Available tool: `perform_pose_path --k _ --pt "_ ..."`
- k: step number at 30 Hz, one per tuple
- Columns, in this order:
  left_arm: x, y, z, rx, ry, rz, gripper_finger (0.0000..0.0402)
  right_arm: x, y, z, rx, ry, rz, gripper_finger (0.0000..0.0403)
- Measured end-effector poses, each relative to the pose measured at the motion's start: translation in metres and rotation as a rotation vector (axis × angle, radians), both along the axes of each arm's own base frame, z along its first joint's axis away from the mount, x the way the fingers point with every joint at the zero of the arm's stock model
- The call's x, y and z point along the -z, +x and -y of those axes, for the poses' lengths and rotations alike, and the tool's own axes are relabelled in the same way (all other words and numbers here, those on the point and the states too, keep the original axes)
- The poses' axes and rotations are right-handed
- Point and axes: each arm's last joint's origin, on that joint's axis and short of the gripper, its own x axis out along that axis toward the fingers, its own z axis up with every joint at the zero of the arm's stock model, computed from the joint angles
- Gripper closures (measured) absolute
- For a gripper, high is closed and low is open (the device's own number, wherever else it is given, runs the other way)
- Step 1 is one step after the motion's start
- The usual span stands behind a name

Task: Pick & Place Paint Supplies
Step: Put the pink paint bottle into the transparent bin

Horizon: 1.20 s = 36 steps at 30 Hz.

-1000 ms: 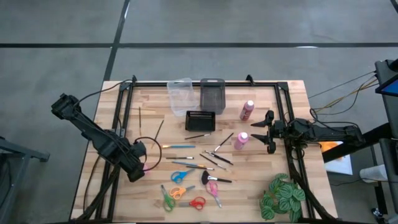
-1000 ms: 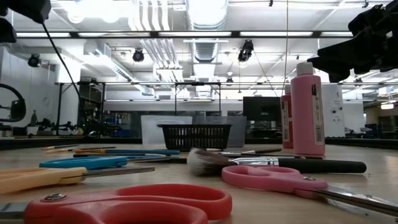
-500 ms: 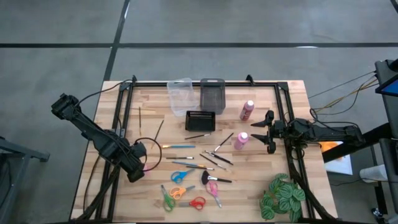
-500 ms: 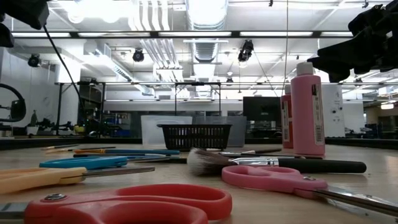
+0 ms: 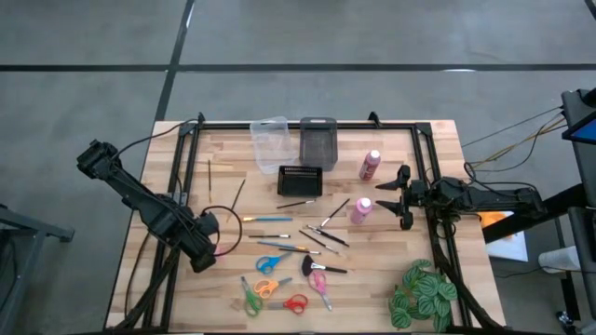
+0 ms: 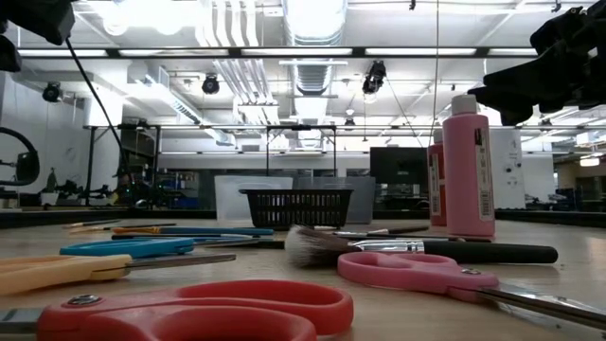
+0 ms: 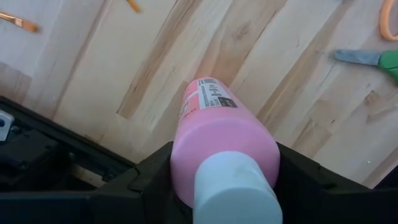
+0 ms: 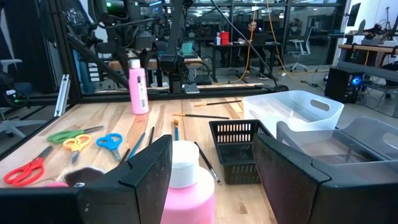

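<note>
left tool [image 7: 217,186] closed on load, right tool [image 8: 211,177] gaping

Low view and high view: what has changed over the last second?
Barely anything: in the low view a dark arm part at the top left corner has dipped slightly. The left gripper has just closed on the pink bottle; the right gripper, scissors and brushes stayed put.

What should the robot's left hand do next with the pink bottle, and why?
Probably lift it gently straight up. The left gripper has a finger pressed on each side of the pink bottle, which looks as if it stands on the table, so the grip seems made. The right gripper waits open by another bottle.
</note>
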Motion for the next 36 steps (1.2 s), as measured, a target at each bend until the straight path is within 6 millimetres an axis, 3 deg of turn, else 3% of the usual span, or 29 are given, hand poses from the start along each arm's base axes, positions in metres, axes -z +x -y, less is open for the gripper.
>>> perform_pose_path --k 12,22,28,36 --pt "-0.044 -0.001 -0.004 0.024 0.064 0.035 0.0192 0.000 0.000 0.000 0.000 -0.001 0.000 0.0181" --pt "-0.088 0.007 -0.029 0.003 0.170 0.158 0.0192 0.000 0.000 0.000 0.000 0.000 0.000 0.0181" --pt "-0.105 0.023 -0.065 -0.001 0.245 0.206 0.0192 0.000 0.000 0.000 0.000 0.000 0.000 0.0181" --pt "-0.113 0.044 -0.139 -0.082 0.288 0.293 0.0192 0.000 0.000 0.000 0.000 -0.001 0.001 0.0181"
